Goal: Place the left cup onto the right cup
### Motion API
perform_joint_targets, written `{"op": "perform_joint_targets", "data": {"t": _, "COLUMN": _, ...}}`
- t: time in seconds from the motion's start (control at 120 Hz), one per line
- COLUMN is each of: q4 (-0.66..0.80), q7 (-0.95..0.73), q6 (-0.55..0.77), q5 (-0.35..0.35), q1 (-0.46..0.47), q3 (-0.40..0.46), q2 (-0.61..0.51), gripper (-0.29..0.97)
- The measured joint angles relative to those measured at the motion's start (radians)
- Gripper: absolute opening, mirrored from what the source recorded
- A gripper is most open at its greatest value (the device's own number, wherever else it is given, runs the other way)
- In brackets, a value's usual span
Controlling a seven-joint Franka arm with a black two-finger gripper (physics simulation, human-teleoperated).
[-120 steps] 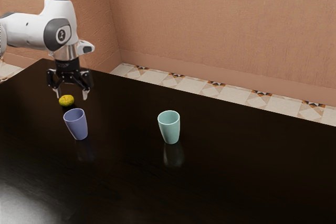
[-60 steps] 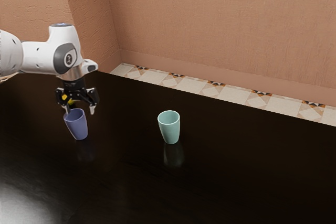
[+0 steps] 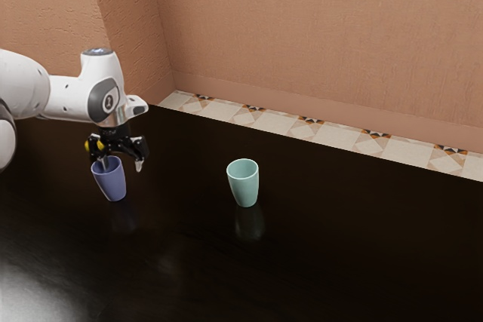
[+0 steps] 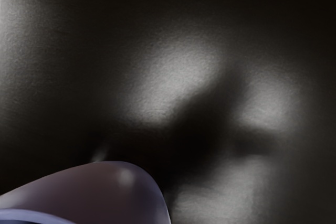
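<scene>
The tool (image 3: 117, 164) stands wide open, holding nothing. It is low over the purple cup (image 3: 110, 182), level with the rim. One finger is at or just inside the rim on the exterior view's left, though I cannot tell if it touches. The other hangs outside the cup on the exterior view's right, apart from the wall. The cup stands upright on the dark bench (image 3: 302, 246) right under the tool. In the wrist view its blurred rim (image 4: 89, 192) lies just below the hand. The green cup (image 3: 243, 182) stands upright, well away from the tool toward the exterior view's right. Compared with half a second ago, the tool has sunk a little lower onto the purple cup; both cups have kept their places.
</scene>
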State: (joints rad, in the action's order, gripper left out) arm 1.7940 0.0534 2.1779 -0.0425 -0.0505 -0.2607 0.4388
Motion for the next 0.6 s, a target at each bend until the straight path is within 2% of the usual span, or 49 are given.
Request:
{"op": "perform_joint_targets", "data": {"t": 0.058, "q4": 0.000, "q7": -0.006, "q6": 0.013, "q5": 0.000, "q1": 0.001, "q3": 0.000, "q2": 0.000, "gripper": 0.60}}
{"op": "perform_joint_targets", "data": {"t": 0.217, "q4": 0.005, "q7": -0.020, "q6": 0.034, "q5": -0.009, "q1": 0.000, "q3": -0.001, "q2": 0.001, "gripper": 0.23}}
{"op": "perform_joint_targets", "data": {"t": 0.317, "q4": 0.009, "q7": -0.027, "q6": 0.041, "q5": -0.012, "q1": -0.001, "q3": -0.001, "q2": 0.001, "gripper": 0.08}}
{"op": "perform_joint_targets", "data": {"t": 0.433, "q4": 0.010, "q7": -0.032, "q6": 0.042, "q5": -0.013, "q1": -0.001, "q3": -0.002, "q2": -0.001, "gripper": -0.02}}
{"op": "perform_joint_targets", "data": {"t": 0.6, "q4": 0.012, "q7": -0.036, "q6": 0.022, "q5": -0.010, "q1": -0.002, "q3": -0.002, "q2": -0.044, "gripper": -0.07}}
